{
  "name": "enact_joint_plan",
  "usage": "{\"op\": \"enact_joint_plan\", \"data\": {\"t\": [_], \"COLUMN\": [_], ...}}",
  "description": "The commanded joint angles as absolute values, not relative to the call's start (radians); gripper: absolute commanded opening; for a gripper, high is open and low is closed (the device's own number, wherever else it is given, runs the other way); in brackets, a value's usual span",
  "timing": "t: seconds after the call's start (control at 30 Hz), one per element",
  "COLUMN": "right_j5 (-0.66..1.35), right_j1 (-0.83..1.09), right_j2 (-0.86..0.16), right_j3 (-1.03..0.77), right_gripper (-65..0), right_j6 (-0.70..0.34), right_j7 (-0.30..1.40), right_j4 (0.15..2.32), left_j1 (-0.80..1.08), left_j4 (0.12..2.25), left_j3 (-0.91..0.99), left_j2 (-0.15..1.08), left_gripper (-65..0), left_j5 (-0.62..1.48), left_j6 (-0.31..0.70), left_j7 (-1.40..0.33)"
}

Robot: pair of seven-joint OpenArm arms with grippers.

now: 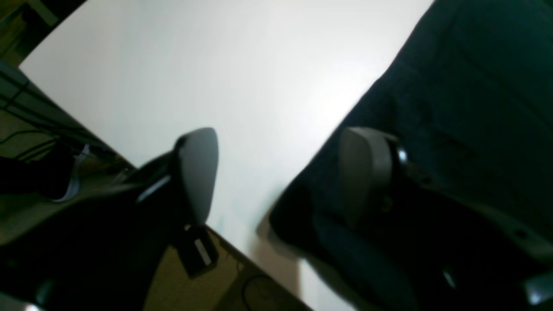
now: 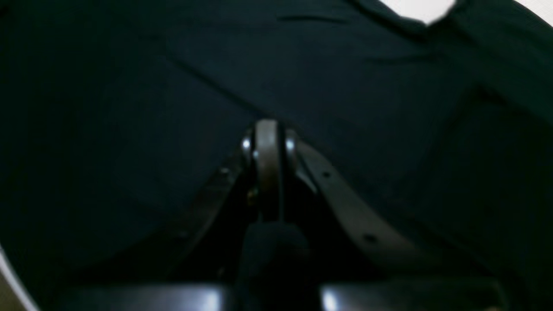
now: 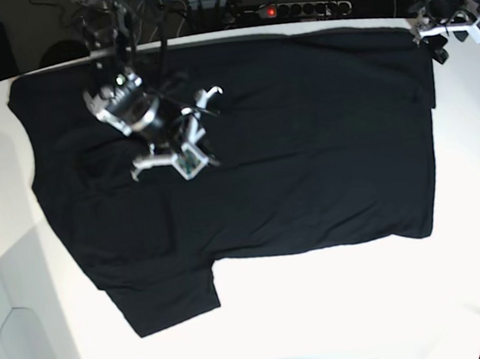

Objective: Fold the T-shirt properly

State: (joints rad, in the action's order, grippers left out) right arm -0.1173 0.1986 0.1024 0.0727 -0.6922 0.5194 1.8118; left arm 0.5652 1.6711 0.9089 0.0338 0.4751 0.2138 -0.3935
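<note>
T-shirt (image 3: 309,180): black, spread wide over the white table (image 3: 349,297), running from the near edge, on the arms' side, out past the middle. You've got bare tabletop beyond it toward the far edge, and at both sides.

Near edge, left corner: your left gripper (image 1: 281,172) is over the shirt's corner, jaws spread wide, one finger above bare tabletop, the other over the cloth. Nothing gripped that you can see. Shirt corner lies close to the table's near edge.

Nearer the right side, further in: your right gripper (image 2: 280,129) is over the shirt, jaws together. No cloth visibly caught between the tips; contact with the shirt, can't tell.

Far side: one sleeve (image 3: 171,300) sticks out toward the far edge, right half. Far hem of the cloth is uneven, a few creases on the right half. No print showing.

Progress: early, by your look of it. No clear finished fold, no compact shape. Left for you: likely pinch that near left corner, bring the sides in, tuck the sleeve, then fold down and square up. Loose cloth could bunch if you drag it.

Containers: none you can make out, so no contents to log.
</note>
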Motion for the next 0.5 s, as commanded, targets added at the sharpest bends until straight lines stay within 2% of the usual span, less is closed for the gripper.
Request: {"op": "enact_joint_plan", "data": {"t": [0.0, 0.2, 0.47], "right_j5": [-0.105, -0.107, -0.107], "right_j1": [0.173, 0.082, 0.194], "right_j2": [0.110, 0.097, 0.021], "right_j3": [0.076, 0.071, 0.068], "right_gripper": [-65.0, -65.0, -65.0], "right_j6": [-0.698, -0.698, -0.698], "right_j7": [0.499, 0.499, 0.501], "right_j4": [1.799, 1.698, 1.966], "left_j1": [0.575, 0.576, 0.568], "left_j4": [1.690, 1.692, 1.693], "left_j3": [0.917, 0.917, 0.917], "left_j2": [0.044, 0.044, 0.045], "left_gripper": [-22.4, -22.4, -22.4], "left_j5": [0.483, 0.483, 0.483], "left_j6": [0.214, 0.214, 0.214], "left_j7": [-0.374, -0.375, -0.375]}}
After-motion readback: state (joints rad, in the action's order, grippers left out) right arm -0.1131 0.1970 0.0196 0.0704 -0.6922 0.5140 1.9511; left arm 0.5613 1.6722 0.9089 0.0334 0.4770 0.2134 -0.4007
